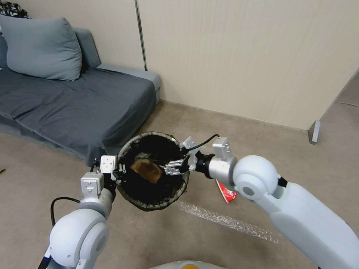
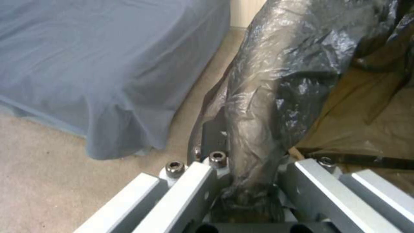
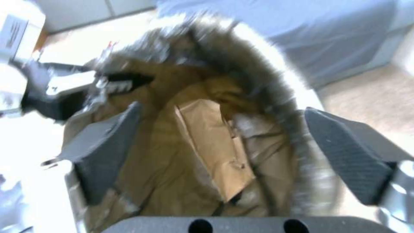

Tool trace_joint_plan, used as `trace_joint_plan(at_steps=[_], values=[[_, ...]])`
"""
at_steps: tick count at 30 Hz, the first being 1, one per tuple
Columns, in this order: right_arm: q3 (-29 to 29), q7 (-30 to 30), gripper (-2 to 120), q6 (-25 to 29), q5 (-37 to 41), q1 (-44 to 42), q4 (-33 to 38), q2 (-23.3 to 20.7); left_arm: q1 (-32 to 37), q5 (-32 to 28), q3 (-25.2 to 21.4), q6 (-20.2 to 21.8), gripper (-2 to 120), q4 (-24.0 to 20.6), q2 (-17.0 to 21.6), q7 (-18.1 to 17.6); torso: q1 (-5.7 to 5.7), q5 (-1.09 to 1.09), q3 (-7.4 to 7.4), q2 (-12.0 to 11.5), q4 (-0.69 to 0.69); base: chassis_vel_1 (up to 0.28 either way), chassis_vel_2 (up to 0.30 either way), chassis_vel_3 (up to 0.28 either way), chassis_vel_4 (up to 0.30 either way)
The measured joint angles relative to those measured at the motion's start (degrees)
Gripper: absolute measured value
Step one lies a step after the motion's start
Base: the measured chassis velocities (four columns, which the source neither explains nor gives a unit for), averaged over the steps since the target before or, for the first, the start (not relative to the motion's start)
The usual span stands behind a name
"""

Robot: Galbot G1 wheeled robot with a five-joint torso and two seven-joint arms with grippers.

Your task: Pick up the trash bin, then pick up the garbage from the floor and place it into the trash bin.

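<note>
The left claw (image 1: pixel 120 172) is clamping the bag-lined rim of the trash bin (image 1: pixel 154 170), holding it off the floor beside the sofa (image 1: pixel 74 101). A tan paper bag (image 3: pixel 215 142) is lying inside. The right claw (image 1: pixel 172 167) is hovering wide open over the bin's mouth. A red wrapper (image 1: pixel 227 193) is lying on the floor.

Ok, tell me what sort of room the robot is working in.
Probably a living room or lounge: a grey sofa with a cushion stands against a beige panelled wall, on carpeted floor where a red wrapper lies near the lined trash bin.
</note>
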Motion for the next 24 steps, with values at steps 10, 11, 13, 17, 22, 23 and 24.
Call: trace_joint_plan(at_steps=[10, 11, 13, 17, 22, 23, 24], values=[[13.1, -0.2, 100, 4.6, -2.3, -6.8, 2.9, 0.3, -0.1, 0.0, 0.1, 0.0, 0, 0.1, 0.1, 0.0, 0.0, 0.0, 0.0, 0.0, 0.0, 0.0, 0.0, 0.0, 0.0], [14.2, 0.0, 100, 4.9, -2.3, -7.1, 3.2, 0.3, -0.1, 0.0, 0.0, 0.0, 0, 0.1, 0.1, 0.0, 0.0, 0.0, 0.0, 0.0, 0.0, 0.0, 0.0, 0.0, 0.0], [18.3, 2.0, 100, 5.9, -2.6, -7.9, 4.9, 0.8, -0.1, -0.2, 0.0, 0.0, 0, 0.0, 0.3, 0.0, 0.0, -0.01, 0.0, 0.0, 0.0, 0.0, 0.0, 0.0, 0.0], [28.1, 6.1, 100, 10.5, -12.0, -10.9, 7.5, 4.8, 0.1, -0.3, 0.0, 0.0, 0, -0.4, 0.5, 0.0, 0.0, -0.01, 0.0, 0.0, 0.02, 0.0, 0.0, 0.0, 0.0], [44.5, 5.9, 100, 25.0, -37.1, -26.2, 7.3, 19.4, 0.4, -0.4, -0.1, 0.0, 0, -0.8, 0.6, 0.0, 0.0, 0.01, 0.0, 0.0, 0.01, 0.0, 0.0, 0.0, 0.0], [44.5, 5.9, 100, 25.0, -37.1, -26.2, 7.3, 19.4, 0.4, -0.4, -0.1, 0.0, 0, -0.8, 0.6, 0.0, 0.0, 0.01, 0.0, 0.0, 0.01, 0.0, 0.0, 0.0, 0.0], [46.7, 6.1, 100, 28.7, -40.9, -31.6, 7.1, 23.5, 0.4, -0.5, -0.1, 0.0, 0, -0.8, 0.6, -0.1, 0.0, -0.01, 0.0, 0.0, -0.02, 0.0, 0.0, 0.0, 0.0]])
